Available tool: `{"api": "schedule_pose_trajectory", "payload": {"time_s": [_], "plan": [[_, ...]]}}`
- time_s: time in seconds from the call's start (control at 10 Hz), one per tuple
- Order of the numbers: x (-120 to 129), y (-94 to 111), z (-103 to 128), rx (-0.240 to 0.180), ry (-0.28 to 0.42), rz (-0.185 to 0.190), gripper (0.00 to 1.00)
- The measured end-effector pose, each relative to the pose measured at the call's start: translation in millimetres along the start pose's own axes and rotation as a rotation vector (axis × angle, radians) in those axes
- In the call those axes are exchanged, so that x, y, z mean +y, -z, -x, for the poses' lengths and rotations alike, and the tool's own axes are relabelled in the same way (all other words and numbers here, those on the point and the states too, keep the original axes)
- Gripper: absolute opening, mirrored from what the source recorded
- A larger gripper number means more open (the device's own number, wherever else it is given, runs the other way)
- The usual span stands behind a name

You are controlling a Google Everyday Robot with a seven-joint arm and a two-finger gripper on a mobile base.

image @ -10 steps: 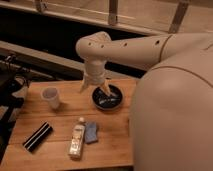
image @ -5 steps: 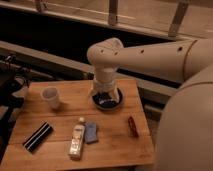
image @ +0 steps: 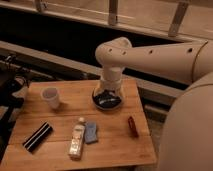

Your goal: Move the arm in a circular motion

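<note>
The arm (image: pixel 150 55) is thick, cream-white and dotted with small dark holes. It reaches in from the right, bends at a rounded joint (image: pixel 114 52) and points down over the far middle of the wooden table (image: pixel 65 115). My gripper (image: pixel 107 94) hangs at its tip, right over a dark bowl (image: pixel 106 101), and covers part of the bowl. Whether it touches the bowl cannot be told.
On the table are a white cup (image: pixel 50 97) at the far left, a black bar (image: pixel 37 136) at the near left, a pale bottle (image: pixel 76 140) lying flat, a blue cloth (image: pixel 91 133) and a small red object (image: pixel 132 126). My large white body (image: pixel 190 130) fills the right.
The arm's bent joint has swung to the right and a little lower. The big white segment on the right has drawn back, uncovering the table's right side and the red object.
</note>
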Motion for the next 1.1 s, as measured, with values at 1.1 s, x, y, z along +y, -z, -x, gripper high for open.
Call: {"api": "schedule_pose_trajectory", "payload": {"time_s": [1.1], "plan": [[38.6, -5.5, 57.9, -0.037, 0.022, -0.023, 0.80]]}}
